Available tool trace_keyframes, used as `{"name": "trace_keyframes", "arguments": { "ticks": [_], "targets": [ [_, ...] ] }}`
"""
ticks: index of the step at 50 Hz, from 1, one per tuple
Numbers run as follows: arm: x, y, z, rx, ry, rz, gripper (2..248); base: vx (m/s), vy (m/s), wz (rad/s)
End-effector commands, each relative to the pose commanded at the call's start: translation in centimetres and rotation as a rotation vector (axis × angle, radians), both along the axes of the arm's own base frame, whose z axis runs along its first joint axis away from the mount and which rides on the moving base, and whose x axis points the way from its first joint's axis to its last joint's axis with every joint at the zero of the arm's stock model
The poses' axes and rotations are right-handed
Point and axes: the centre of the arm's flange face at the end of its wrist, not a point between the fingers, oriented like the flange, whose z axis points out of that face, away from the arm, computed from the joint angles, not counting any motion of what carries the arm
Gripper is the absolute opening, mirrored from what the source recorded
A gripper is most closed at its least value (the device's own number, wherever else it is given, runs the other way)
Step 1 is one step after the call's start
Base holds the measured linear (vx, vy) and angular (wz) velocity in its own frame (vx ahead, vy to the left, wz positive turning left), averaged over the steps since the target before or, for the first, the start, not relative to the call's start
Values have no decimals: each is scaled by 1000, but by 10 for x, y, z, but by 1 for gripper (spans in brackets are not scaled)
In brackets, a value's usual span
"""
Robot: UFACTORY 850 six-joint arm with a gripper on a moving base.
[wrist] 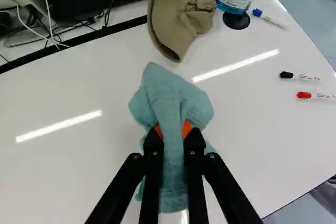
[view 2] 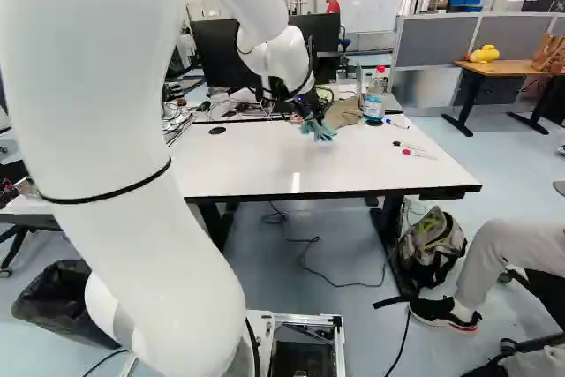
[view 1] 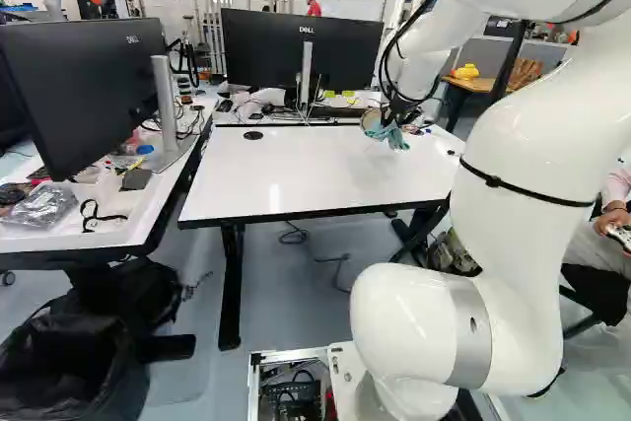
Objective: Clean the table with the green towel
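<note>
My gripper [wrist: 174, 134] has its two fingers pinched on a fold of the green towel [wrist: 170, 95], cloth bunched ahead of them. It hangs in the upper right of the left base view, over the far part of the table [view 1: 296, 175]; it isn't touching. Most of the tabletop lies leftward and lower in that view, so I'd press down and sweep that way.

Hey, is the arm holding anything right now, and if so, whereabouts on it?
Yes, the green towel: the pincer has it pinched around its bunched middle, with cloth spreading out ahead of the pads and more trailing back between the fingers.
</note>
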Motion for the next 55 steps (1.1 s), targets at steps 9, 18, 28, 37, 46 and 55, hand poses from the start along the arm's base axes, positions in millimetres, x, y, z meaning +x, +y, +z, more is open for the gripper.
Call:
{"name": "trace_keyframes", "arguments": {
  "ticks": [9, 18, 28, 37, 46, 55],
  "targets": [
    [12, -15, 0, -2, -5, -18, 50, 0, 0, 0],
    [24, -30, -2, -3, -8, -36, 50, 0, 0, 0],
    [34, -39, -13, 2, 5, -45, 50, 0, 0, 0],
    [37, -41, -25, 8, 22, -45, 50, 0, 0, 0],
    [41, -42, -36, 14, 40, -46, 50, 0, 0, 0],
    [44, -45, -48, 21, 58, -48, 50, 0, 0, 0]
  ]
}}
